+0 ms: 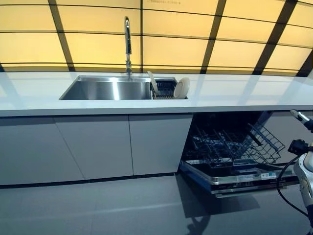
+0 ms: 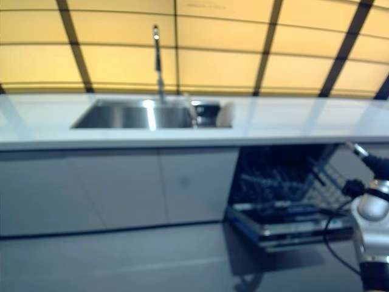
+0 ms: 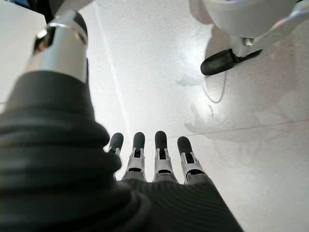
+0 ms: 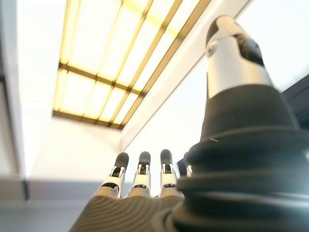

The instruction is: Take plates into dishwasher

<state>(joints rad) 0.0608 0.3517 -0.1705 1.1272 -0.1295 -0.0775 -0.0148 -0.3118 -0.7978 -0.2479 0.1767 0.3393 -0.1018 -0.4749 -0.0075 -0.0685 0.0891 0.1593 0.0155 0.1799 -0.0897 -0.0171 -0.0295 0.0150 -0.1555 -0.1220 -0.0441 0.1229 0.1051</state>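
Note:
Two pale plates stand on edge in a dark drying rack (image 1: 164,89) at the right end of the sink: a round one (image 1: 182,88) and a thinner one (image 1: 152,82). Below the counter to the right, the dishwasher is open, its door (image 1: 234,177) folded down and its dark wire rack (image 1: 234,144) pulled out with nothing in it. My right hand (image 4: 140,186) is raised at the far right beside the dishwasher, fingers straight and holding nothing. My left hand (image 3: 159,162) shows only in its wrist view, hanging over the pale floor with straight fingers and nothing in it.
A steel sink (image 1: 105,89) with a tall faucet (image 1: 127,44) is set in the long white counter (image 1: 244,93). Grey cabinet doors (image 1: 98,147) run under it to the left of the dishwasher. Grey floor (image 1: 122,205) lies in front.

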